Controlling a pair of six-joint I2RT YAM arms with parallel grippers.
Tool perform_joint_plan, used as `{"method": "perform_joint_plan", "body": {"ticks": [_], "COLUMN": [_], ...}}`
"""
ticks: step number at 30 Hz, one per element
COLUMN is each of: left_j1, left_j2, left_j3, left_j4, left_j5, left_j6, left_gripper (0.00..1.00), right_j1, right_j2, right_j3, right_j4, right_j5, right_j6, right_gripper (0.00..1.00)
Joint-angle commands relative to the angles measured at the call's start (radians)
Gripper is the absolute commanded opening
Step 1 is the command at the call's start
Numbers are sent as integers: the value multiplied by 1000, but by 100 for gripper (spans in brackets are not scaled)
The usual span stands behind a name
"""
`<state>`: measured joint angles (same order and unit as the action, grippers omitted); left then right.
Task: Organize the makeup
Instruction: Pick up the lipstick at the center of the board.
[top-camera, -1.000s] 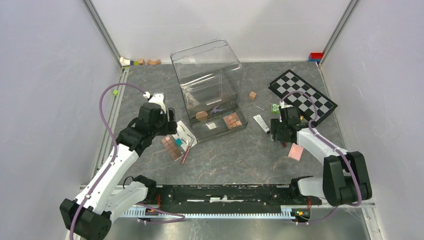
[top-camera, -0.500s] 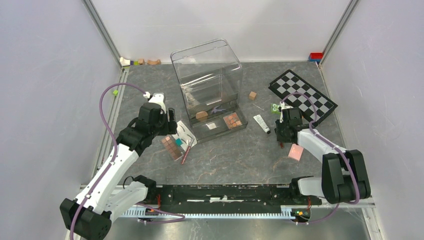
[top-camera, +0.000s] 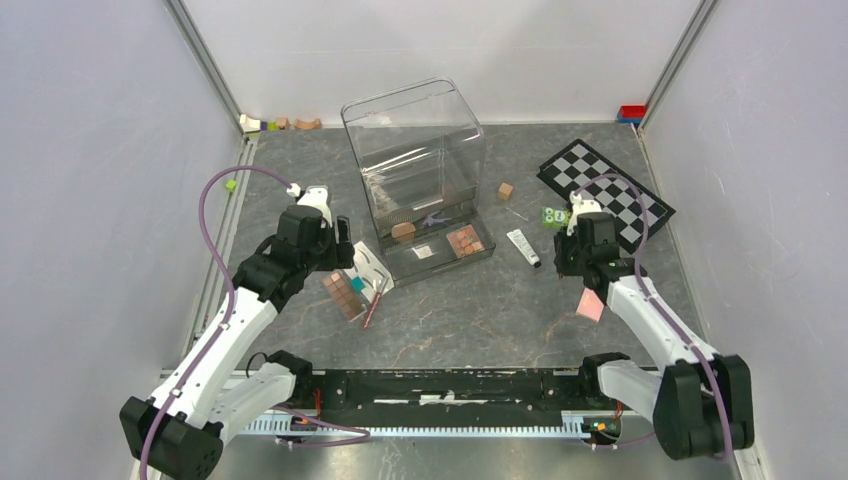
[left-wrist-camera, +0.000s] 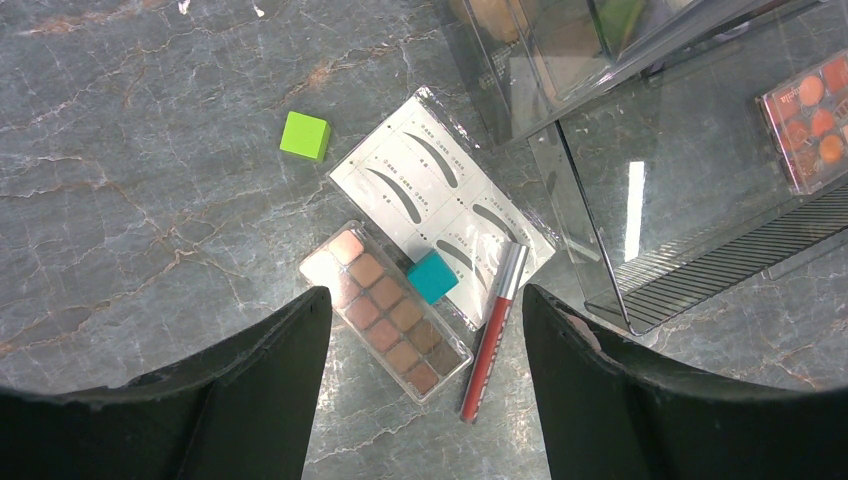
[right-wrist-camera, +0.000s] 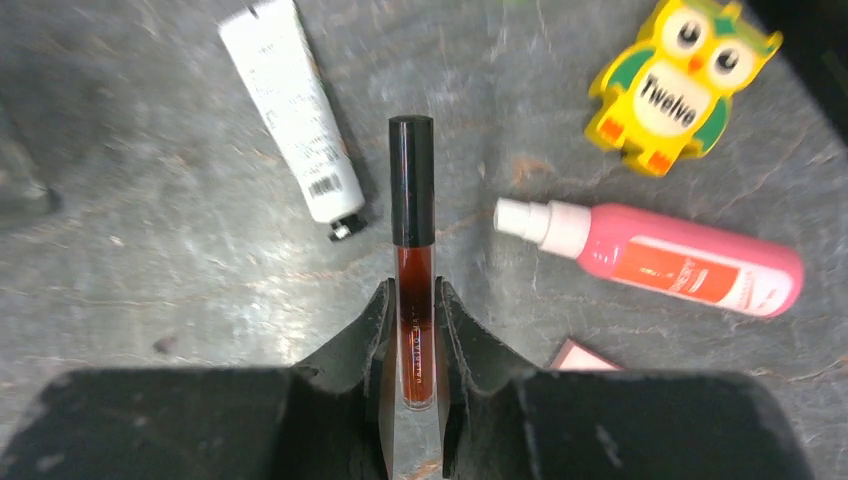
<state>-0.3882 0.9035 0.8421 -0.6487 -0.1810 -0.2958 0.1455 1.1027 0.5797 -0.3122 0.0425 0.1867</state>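
In the right wrist view my right gripper is shut on a dark red lip gloss with a black cap, its fingers pressed against the tube's sides low over the table. Beside it lie a white tube and a pink spray bottle. My left gripper hangs open above a brown eyeshadow palette, a red lip pencil and a white eyebrow card, touching none of them. The clear organizer holds another palette.
A teal cube sits on the eyebrow card and a green cube lies beyond the card. A yellow owl figure, a pink compact and the checkerboard surround the right gripper. Small blocks line the back wall.
My right gripper has closed from wide open onto the lip gloss, and its arm has shifted slightly right. The left arm has not moved.
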Motion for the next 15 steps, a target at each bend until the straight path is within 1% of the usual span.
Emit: {"method": "perform_joint_plan", "body": {"ticks": [1,5,8,15], "left_j1": [4,5,4,5], "left_j2": [-3,-7,-11,-32], "left_j3": [15,15,14,10], "left_j4": [31,29,29,29], "left_j5": [3,-3,-9,-18], "left_j6": [41,43,40,37], "left_gripper": [77,77,77,77], "right_j1": [38,135,229,450], "right_j2": [-103,-149,-137,24], "right_j3": [85,118,135,255], "right_j4": [46,125,199,270], "right_j5": [-79,-132,-180,-178], "right_j6": [18,32,31,-20], "right_gripper": [14,14,14,14]}}
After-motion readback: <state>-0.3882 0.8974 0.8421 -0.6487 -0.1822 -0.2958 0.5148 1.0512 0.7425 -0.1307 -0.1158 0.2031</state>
